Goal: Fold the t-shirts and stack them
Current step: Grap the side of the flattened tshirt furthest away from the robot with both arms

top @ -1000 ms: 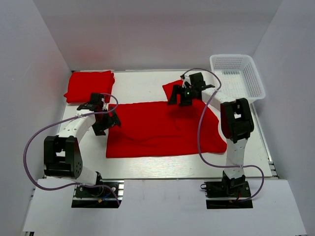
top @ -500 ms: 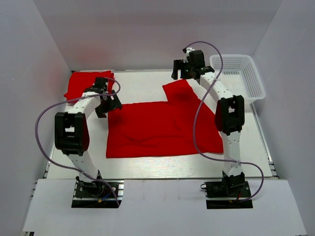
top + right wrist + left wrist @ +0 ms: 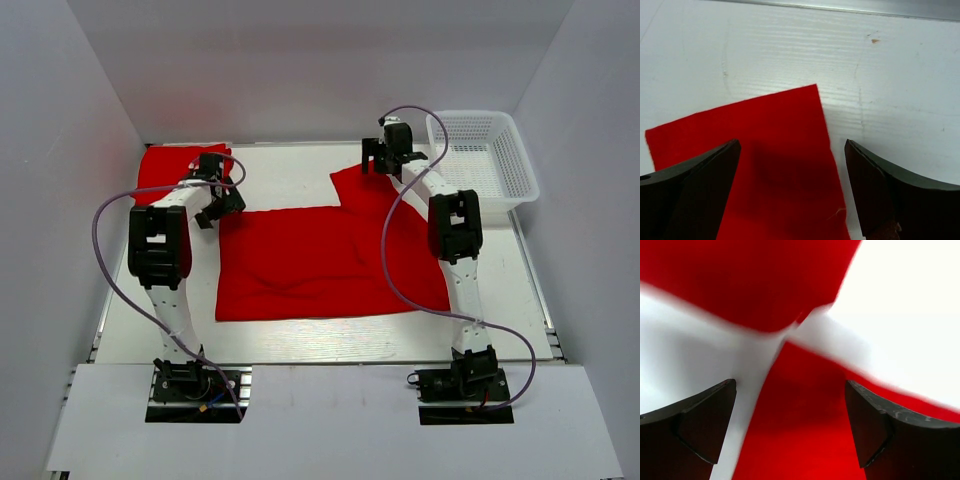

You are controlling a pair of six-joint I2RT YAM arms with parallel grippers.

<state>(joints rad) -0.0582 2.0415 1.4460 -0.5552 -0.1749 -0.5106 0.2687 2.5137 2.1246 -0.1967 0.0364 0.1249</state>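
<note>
One red t-shirt [image 3: 320, 262] lies spread flat in the middle of the table, its right sleeve [image 3: 356, 187] pointing toward the back. A second red t-shirt [image 3: 168, 172] sits folded at the back left. My left gripper [image 3: 220, 206] hovers open over the spread shirt's back-left corner [image 3: 795, 440], with the folded shirt [image 3: 740, 280] just beyond it. My right gripper [image 3: 378, 160] hovers open above the far end of the sleeve [image 3: 765, 165]. Nothing sits between the fingers [image 3: 700, 175] of either gripper.
A white mesh basket [image 3: 486, 150] stands at the back right corner, close to the right arm. White walls close in the table on the left, back and right. Purple cables loop off both arms.
Both arms have reached toward the back of the table. The left gripper went from the shirt's left edge to its back-left corner, the right from over the sleeve to its far end.
</note>
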